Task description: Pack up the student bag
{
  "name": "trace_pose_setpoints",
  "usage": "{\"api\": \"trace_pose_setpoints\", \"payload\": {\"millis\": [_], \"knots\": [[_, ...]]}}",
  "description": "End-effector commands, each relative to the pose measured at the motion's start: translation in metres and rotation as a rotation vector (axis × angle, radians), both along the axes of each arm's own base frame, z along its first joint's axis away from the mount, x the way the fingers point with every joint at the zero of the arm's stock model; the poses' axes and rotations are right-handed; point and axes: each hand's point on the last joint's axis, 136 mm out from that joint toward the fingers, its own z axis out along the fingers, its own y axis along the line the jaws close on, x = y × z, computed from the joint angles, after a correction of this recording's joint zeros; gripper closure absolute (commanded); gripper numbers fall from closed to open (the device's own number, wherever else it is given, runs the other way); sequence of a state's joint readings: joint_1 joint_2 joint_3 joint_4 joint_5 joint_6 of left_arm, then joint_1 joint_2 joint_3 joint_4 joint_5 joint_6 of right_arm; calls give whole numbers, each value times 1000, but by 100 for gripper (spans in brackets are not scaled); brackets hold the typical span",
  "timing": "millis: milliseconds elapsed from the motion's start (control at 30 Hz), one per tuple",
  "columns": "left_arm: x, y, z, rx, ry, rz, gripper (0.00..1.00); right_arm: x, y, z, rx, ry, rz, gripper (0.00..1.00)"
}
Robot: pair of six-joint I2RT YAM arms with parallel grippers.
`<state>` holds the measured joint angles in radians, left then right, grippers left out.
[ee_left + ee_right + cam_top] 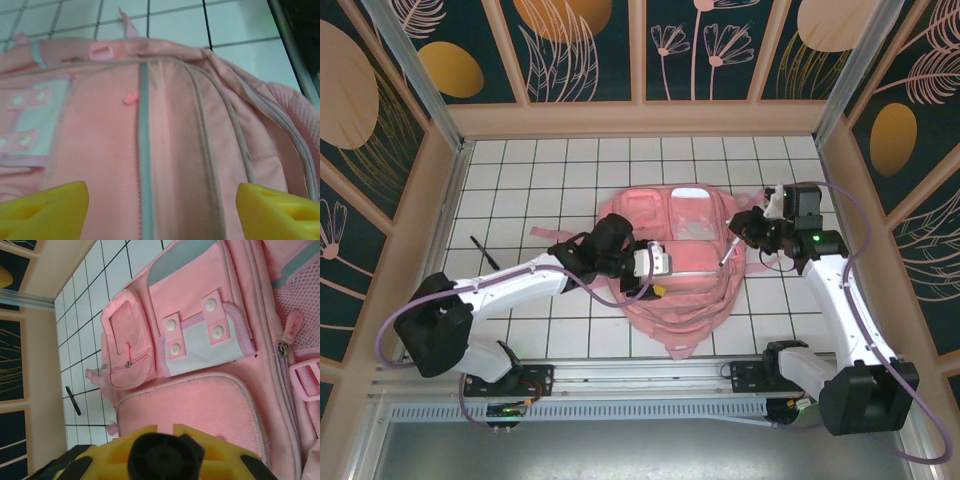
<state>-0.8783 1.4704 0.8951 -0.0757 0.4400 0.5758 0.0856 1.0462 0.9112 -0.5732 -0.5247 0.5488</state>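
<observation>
Leftward of student bag, black pen.

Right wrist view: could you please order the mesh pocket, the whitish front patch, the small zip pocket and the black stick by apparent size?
1. Mesh pocket, largest.
2. Whitish front patch and small zip pocket: too alike to rank.
3. Black stick, smallest; it lies out on the tiles, so distance may shrink it.
</observation>
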Motion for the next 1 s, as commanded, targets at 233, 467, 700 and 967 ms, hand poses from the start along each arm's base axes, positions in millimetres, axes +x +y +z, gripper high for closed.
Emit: {"api": "trace_pose_setpoints", "payload": {"millis": [233, 467, 700, 967], "knots": [[46, 14, -50, 195, -140, 256, 26, 4, 9, -1, 77, 13, 20, 100], [49, -15, 11, 22, -33, 295, 100, -8, 14, -12, 43, 67, 109, 100], [21, -36, 49, -132, 208, 234, 100, -12, 8, -15, 0, 172, 120, 100], [39, -52, 67, -249, 583, 306, 100, -45, -11, -38, 78, 433, -209, 100]]}}
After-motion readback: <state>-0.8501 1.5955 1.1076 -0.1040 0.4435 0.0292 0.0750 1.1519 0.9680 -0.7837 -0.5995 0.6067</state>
